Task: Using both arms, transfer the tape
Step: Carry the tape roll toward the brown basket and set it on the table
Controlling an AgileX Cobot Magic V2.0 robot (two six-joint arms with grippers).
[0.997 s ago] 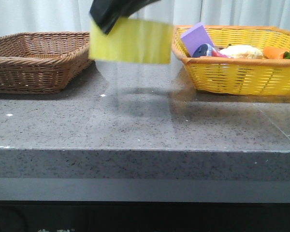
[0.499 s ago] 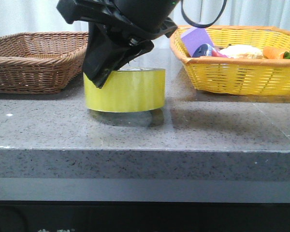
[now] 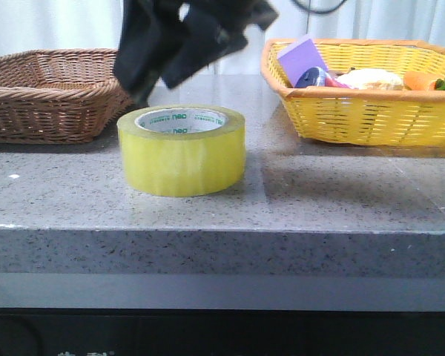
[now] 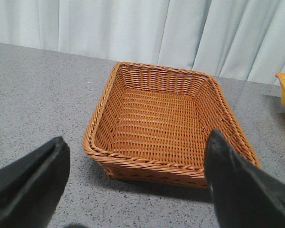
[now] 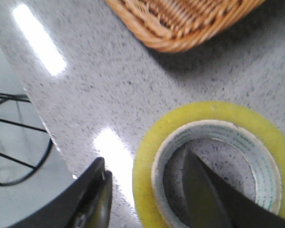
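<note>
Wide roll of translucent yellow tape with green-printed white core [image 3: 182, 150] lies flat on grey speckled worktop [image 3: 341, 193], axis vertical. Right gripper [image 5: 147, 194] directly above, jaws apart, straddling roll wall. Left gripper [image 4: 135, 183] spread, empty, facing brown wicker basket [image 4: 156, 126].

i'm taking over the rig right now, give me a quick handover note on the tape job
Right gripper: open, just above the tape, one finger over the core, one outside the wall, not clamping.
Left gripper: open, holding nothing, facing the brown basket.
Tape: flat on the counter, between the brown basket and the yellow basket.
Done: tape set down mid-counter.
Left: probably the left arm's pickup.
</note>
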